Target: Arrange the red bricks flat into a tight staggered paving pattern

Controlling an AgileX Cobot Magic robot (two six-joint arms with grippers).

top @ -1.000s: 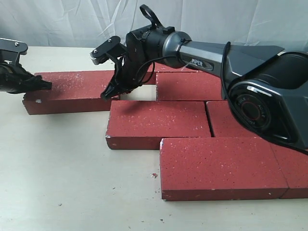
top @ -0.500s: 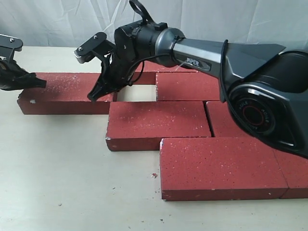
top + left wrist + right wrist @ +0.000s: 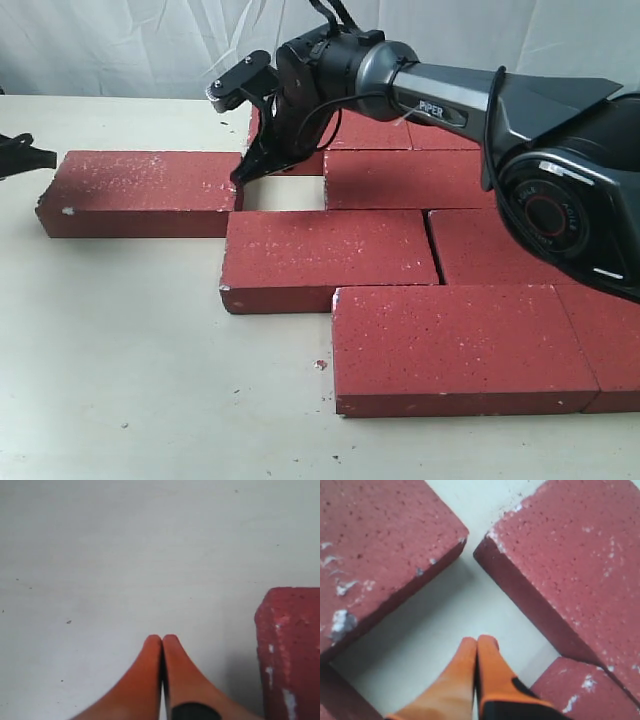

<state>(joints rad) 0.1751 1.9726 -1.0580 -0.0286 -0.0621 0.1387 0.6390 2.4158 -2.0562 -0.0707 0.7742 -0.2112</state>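
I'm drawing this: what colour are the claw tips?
Orange fingertips; right wrist view shows them best.

Flat on a pale table (image 3: 130, 350), red bricks (image 3: 330, 255) in staggered rows. Left brick (image 3: 140, 185) apart from its row, a bare gap (image 3: 282, 193) between it and the next brick (image 3: 400, 180). Right gripper (image 3: 243, 176) low over that gap, fingers together, tip by the left brick's right end. Left gripper (image 3: 40, 157) at the left edge, near the left brick's other end, not touching. White cloth (image 3: 130, 45) behind.
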